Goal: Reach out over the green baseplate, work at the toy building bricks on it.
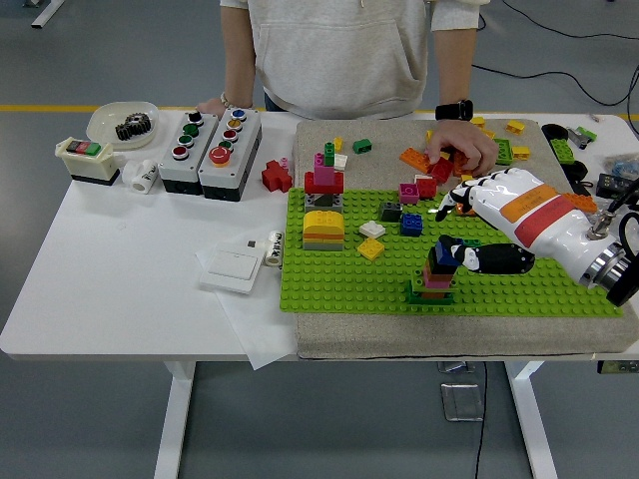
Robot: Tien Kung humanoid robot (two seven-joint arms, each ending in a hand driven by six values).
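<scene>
White rectangular table [120, 299] on white metal legs [178, 419], grey smooth floor [90, 419], yellow floor line [60, 107], black cables [559, 50] far right.

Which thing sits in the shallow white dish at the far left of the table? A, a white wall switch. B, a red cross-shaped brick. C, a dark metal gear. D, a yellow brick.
C: the white dish at the table's far left corner holds a dark gear; the red cross-shaped brick lies on the bare table beside the button boxes, and the white switch lies nearer the front edge.
</scene>
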